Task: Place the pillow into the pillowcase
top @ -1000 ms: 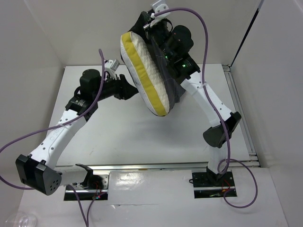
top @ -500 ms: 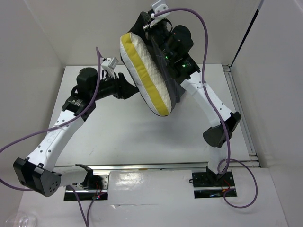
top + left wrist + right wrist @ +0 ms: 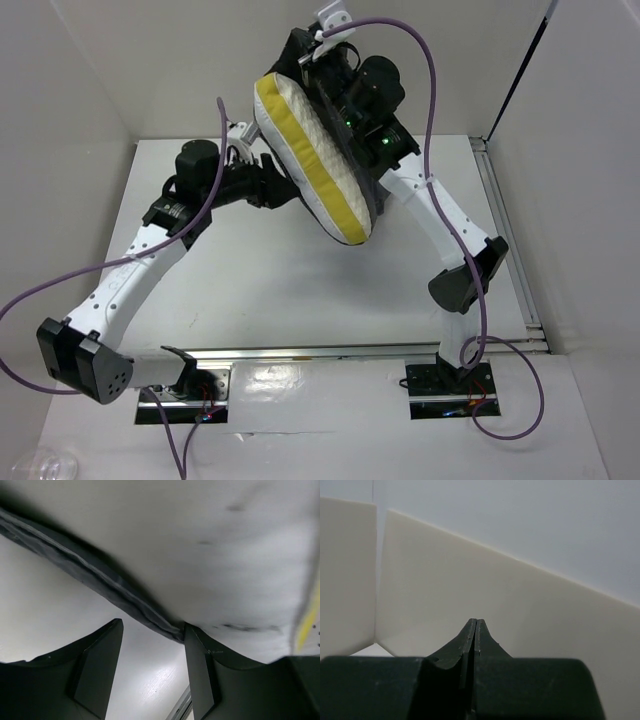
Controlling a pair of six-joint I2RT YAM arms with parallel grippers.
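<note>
White walls (image 3: pixel 90 80) box in a white table (image 3: pixel 250 290). I see the pillow (image 3: pixel 310 150) up in the air above it, tilted, its yellow band facing the overhead camera. Dark pillowcase (image 3: pixel 372 195) cloth hangs behind it, against my right arm (image 3: pixel 440 215). My right gripper (image 3: pixel 476 622) sits high, near the top of the bundle. Its wrist camera shows the jaws pressed together with only wall beyond, and I cannot tell what bears the pillow. My left gripper (image 3: pixel 152 625) is at the pillow's lower left side, jaws apart, with one finger (image 3: pixel 200 670) touching the pillowcase hem under the pillow.
</note>
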